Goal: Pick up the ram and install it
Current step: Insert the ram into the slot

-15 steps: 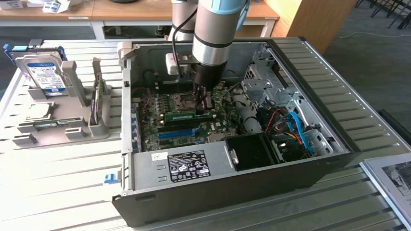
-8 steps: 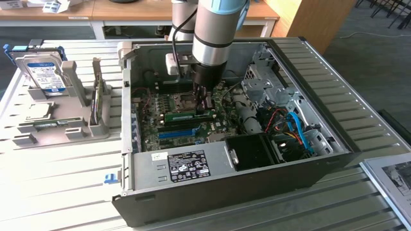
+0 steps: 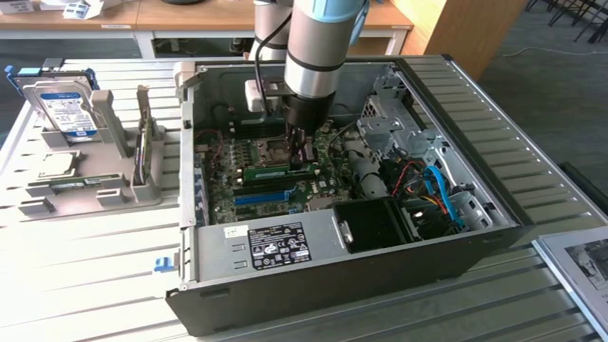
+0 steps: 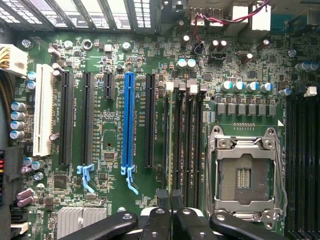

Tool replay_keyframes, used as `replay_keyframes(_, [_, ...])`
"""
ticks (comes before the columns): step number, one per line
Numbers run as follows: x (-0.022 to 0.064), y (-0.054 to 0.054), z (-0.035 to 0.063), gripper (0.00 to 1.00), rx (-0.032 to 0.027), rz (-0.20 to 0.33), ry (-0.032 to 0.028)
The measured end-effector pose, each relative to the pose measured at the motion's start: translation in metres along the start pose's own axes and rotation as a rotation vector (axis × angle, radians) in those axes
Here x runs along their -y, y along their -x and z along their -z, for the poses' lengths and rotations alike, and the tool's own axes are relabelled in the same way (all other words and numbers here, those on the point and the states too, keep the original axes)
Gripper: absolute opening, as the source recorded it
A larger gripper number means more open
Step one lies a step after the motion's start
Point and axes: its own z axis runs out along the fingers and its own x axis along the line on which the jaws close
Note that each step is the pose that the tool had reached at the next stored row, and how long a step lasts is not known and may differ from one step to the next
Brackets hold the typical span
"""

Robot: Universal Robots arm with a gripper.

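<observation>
The open case lies on the table, motherboard facing up. This looks like the insertion step. The ram stands on edge at the memory slots beside the empty CPU socket. The gripper is nearly closed and seems to pinch the ram's end. Seating likely calls for square alignment and a straight push. The labels on the power supply and hard drive are too small to read.

No legible text; power supply label, hard drive label print blurred.
</observation>
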Motion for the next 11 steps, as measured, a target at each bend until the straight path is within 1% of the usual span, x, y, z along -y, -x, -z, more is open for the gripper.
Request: replay_keyframes(11, [0.0001, 0.0000, -0.0020, 0.12, 0.0003, 0.000, -0.0007])
